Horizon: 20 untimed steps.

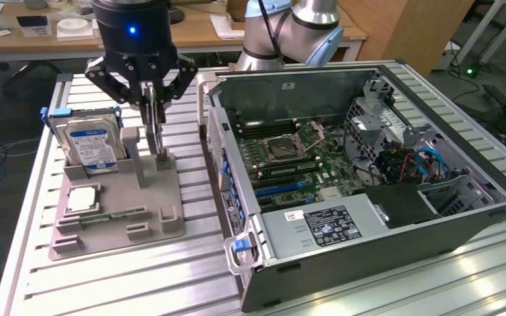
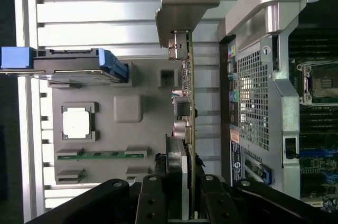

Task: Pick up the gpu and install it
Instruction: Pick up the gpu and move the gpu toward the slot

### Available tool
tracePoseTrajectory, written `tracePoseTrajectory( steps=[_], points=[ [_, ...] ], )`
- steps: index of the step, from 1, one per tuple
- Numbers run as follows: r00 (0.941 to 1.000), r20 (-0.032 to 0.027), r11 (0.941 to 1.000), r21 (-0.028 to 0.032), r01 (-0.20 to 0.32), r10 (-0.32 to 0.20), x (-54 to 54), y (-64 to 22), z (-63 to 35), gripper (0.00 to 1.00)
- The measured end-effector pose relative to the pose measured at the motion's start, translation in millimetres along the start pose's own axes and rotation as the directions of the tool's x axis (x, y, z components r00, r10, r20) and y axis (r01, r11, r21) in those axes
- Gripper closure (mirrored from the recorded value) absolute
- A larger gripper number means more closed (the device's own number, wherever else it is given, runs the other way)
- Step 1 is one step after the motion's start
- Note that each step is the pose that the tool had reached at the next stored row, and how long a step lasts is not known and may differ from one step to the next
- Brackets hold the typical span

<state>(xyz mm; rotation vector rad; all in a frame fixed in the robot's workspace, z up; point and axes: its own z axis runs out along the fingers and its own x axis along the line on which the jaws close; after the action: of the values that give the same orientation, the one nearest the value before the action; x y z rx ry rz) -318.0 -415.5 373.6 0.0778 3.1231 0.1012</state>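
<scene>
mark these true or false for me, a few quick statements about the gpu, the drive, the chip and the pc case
1. The gripper is closed on the gpu, which stands on edge at the grey holder. True.
2. The hard drive lies flat inside the computer case. False: it stands upright in the grey holder, outside the case.
3. The computer case is open, with the motherboard showing. True.
4. The processor chip sits in the motherboard socket. False: it lies flat on the grey holder, in front of the hard drive.
</scene>
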Motion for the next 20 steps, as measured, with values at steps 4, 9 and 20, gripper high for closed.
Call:
tracePoseTrajectory(
  steps=[4, 9, 20],
  points=[
    [1.0, 0.0, 1.0, -0.0014, 0.0, 0.0, -0.2, 0.6, -10.2, 0.72],
    [1.0, -0.0002, 1.0, -0.0053, 0.0, 0.0, -0.4, 1.6, -25.4, 0.72],
    [1.0, 0.0028, 0.9984, 0.0569, 0.001, -0.001, -0.5, 2.2, -35.0, 0.72]
  ],
)
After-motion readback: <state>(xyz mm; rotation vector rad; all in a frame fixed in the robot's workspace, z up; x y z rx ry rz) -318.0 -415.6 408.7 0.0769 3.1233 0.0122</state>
